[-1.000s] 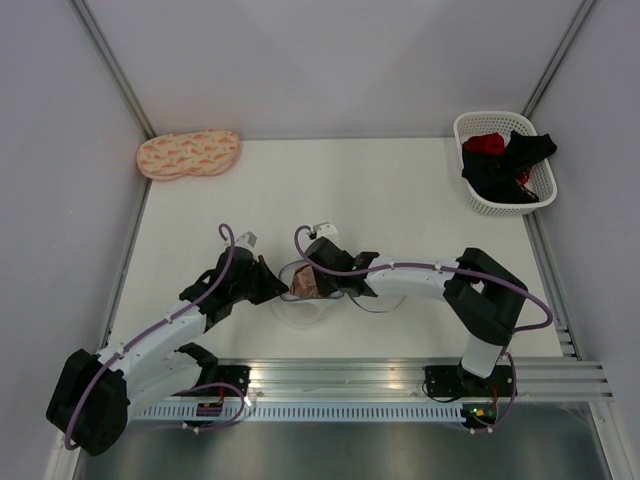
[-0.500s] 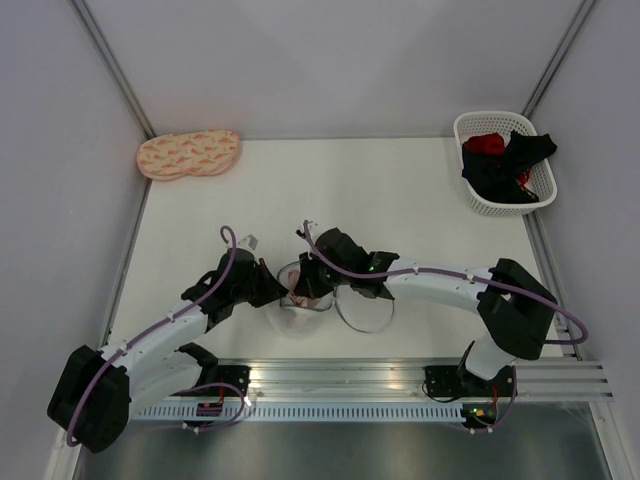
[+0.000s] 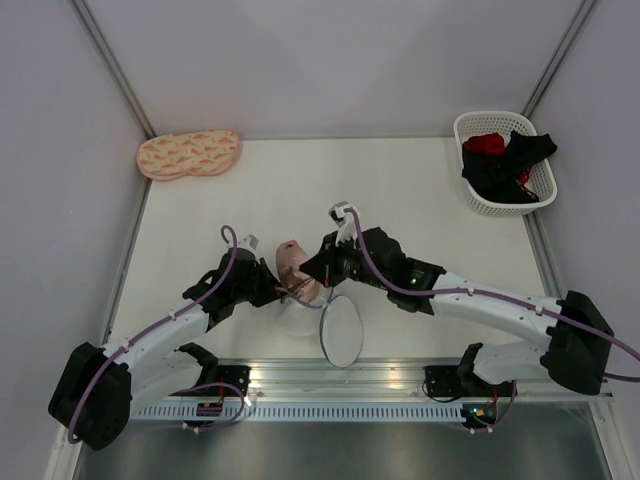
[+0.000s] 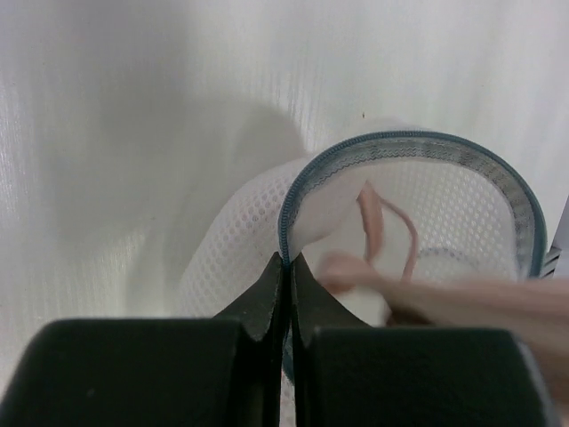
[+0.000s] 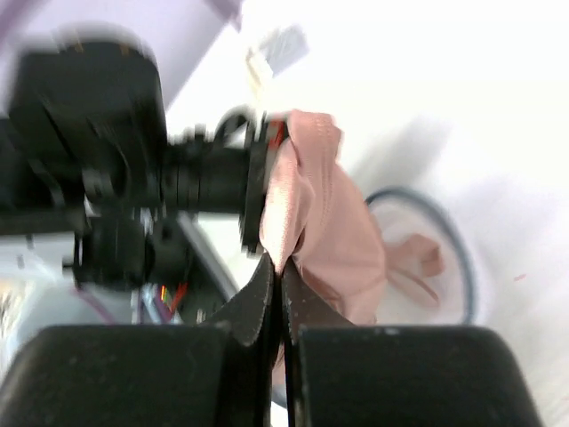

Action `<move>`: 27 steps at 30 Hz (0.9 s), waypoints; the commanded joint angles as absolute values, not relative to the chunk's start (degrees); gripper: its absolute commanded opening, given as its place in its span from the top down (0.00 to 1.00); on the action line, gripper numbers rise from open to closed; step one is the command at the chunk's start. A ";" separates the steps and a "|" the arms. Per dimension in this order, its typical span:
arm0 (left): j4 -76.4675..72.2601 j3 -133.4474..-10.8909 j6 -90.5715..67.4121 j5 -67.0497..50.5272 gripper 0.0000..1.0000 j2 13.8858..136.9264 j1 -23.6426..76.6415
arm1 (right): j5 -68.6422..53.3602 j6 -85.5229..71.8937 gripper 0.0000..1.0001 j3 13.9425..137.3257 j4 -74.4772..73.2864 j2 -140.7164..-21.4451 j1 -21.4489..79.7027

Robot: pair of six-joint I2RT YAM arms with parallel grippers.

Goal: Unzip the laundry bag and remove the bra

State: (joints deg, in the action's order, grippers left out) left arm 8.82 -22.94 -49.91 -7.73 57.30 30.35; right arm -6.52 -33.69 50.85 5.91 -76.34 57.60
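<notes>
The laundry bag (image 3: 302, 318) stands open on the table, its round lid flap (image 3: 342, 331) hanging toward the front. My left gripper (image 3: 274, 291) is shut on the bag's zipper rim (image 4: 409, 142), seen pinched between its tips (image 4: 287, 262). My right gripper (image 3: 312, 270) is shut on the pale pink bra (image 3: 292, 262) and holds it up above the bag's mouth. In the right wrist view the bra (image 5: 329, 231) hangs from the shut tips (image 5: 277, 265), with a strap trailing into the bag (image 5: 462, 267). A strap (image 4: 373, 222) shows inside the bag.
A peach two-lobed pad (image 3: 188, 153) lies at the back left. A white lattice basket (image 3: 503, 163) with black and red garments stands at the back right. A metal rail (image 3: 400, 375) runs along the front edge.
My right gripper has lifted and drawn back with the bra, pulling most of it out of the bag. The lid flap swung toward the front. The left gripper kept hold of the rim.
</notes>
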 commanded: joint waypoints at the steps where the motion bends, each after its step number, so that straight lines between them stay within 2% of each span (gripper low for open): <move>1: 7.65 -23.29 -51.15 -8.09 0.98 56.25 30.32 | 10.17 -35.86 1.00 49.31 16.00 -67.88 57.57; 5: 7.65 -23.47 -51.33 -8.09 0.98 56.07 30.32 | 27.64 -34.37 1.00 51.67 10.20 -64.95 57.57; 12: 8.09 -23.91 -51.42 -8.61 0.98 55.55 30.32 | 44.80 -27.87 1.00 62.21 0.54 -66.53 57.31; 20: 10.72 -23.73 -51.33 -7.82 0.98 52.48 30.32 | 51.50 -18.82 1.00 75.21 -6.41 -68.64 50.19; 27: 12.13 -23.20 -51.77 -8.17 0.98 50.19 30.32 | 50.10 -14.77 1.00 88.22 -9.13 -74.16 36.94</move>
State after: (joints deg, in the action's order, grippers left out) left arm 11.18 -22.94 -50.06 -7.79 52.01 30.35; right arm 48.10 -18.37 81.28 -7.73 -71.37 41.80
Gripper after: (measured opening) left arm 0.027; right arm 0.014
